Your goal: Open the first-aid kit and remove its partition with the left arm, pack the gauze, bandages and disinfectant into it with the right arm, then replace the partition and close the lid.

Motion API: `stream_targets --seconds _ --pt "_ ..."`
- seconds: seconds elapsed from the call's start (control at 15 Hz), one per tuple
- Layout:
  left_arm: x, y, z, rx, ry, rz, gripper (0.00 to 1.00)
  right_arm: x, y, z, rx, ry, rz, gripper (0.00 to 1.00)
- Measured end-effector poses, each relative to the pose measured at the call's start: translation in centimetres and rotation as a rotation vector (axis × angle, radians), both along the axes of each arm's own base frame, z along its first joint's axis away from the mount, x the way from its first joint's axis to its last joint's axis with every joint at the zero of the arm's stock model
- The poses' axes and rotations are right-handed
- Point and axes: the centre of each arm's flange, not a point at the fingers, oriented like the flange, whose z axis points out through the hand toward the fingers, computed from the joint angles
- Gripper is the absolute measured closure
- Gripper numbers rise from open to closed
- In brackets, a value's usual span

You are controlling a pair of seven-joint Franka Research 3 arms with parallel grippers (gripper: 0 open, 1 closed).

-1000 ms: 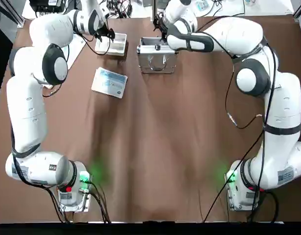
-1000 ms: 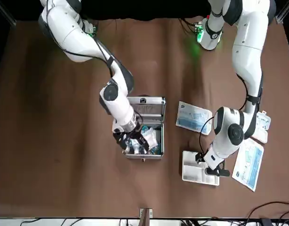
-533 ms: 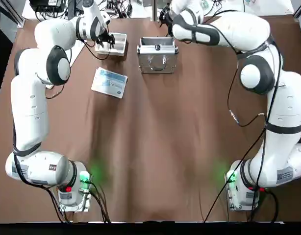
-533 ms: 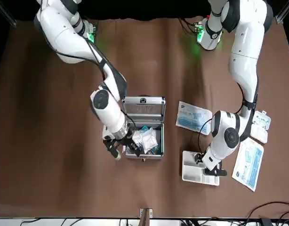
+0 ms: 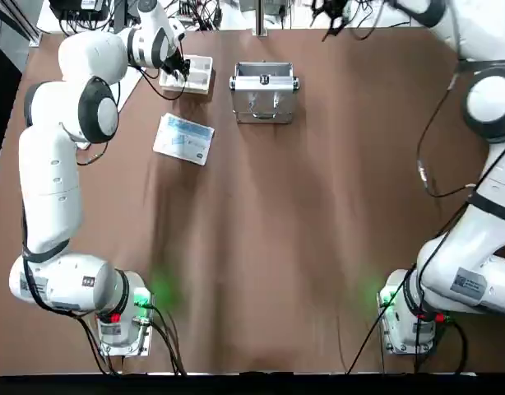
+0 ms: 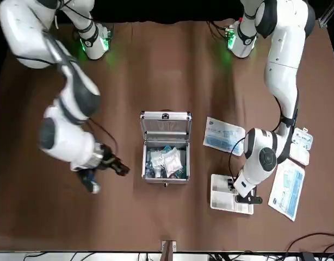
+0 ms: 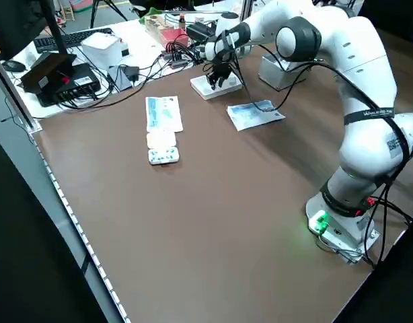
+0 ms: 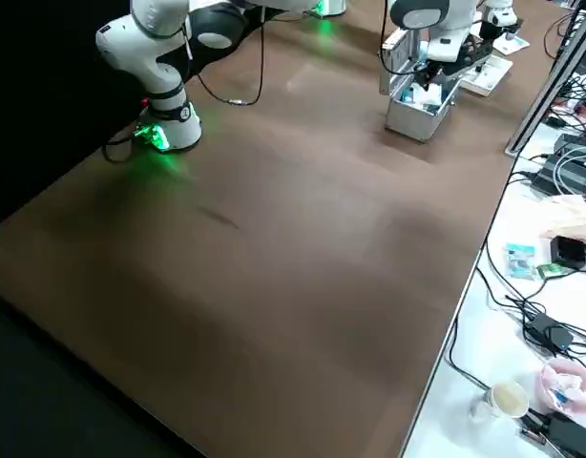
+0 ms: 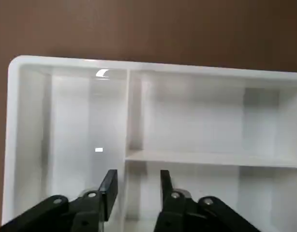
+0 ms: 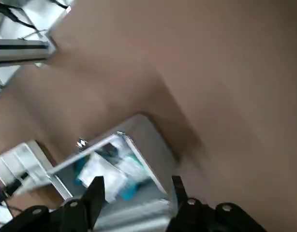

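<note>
Front view shows the first-aid kit (image 6: 166, 147) standing in the middle of the brown counter (image 6: 172, 81) with its lid (image 6: 166, 124) tipped back and open. Inside the case lie white packets with bits of blue (image 6: 167, 161); which one is the gauze, the bandages or the small bottle cannot be told. The right gripper (image 6: 104, 173) hangs over the bare counter beside the kit, well apart from it, and it holds nothing. In the right wrist view its fingers (image 10: 95, 191) are spread wide with nothing between them, and the open kit (image 10: 114, 169) shows past them. The partition (image 6: 228, 199) is a cream-white tray that lies flat on the counter on the other side of the kit, not touching it. The left gripper (image 6: 244, 194) is down at the tray. In the left wrist view the tray (image 9: 153, 145) has walls that split it into boxes, and the left fingers (image 9: 110, 186) stand on either side of one thin middle wall, close to it; whether they squeeze it cannot be told. A flat blue-white carton (image 6: 223, 135) lies on the counter just past the tray, near the kit. More flat packs (image 6: 289, 182) lie near the counter's edge, beside the left arm.
</note>
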Motion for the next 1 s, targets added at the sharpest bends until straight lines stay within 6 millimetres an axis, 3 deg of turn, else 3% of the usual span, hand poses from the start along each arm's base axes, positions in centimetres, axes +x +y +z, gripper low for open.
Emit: stream_targets --seconds 0.07,0.2,0.4,0.6,0.8,0.93,1.0 --pt "0.0 0.0 0.0 0.0 -0.001 0.0 0.69 -0.2 -2.4 1.0 0.007 0.024 0.032 0.36" --pt "0.1 0.0 0.1 -0.001 -0.003 0.0 0.73 -0.4 -7.3 2.9 0.023 0.047 0.087 0.36" --pt "0.2 0.0 0.3 0.0 -0.007 -0.001 0.97 -0.2 -13.5 3.6 0.02 0.029 0.139 0.36" --pt "0.3 0.0 0.4 0.0 -0.01 0.0 0.96 -0.1 -16.8 3.2 -0.058 0.017 0.17 0.35" --pt "0.5 0.0 0.9 -0.001 -0.018 0.0 0.96 -0.3 -18.8 4.5 -0.078 -0.013 0.184 0.35" --pt "0.8 0.0 2.3 -0.001 -0.037 -0.001 0.96 -0.5 -20.4 5.6 -0.066 -0.036 0.19 0.35" --pt "1.1 0.0 5.0 0.005 -0.044 -0.003 0.96 -0.6 -22.0 6.1 -0.06 -0.05 0.189 0.35"
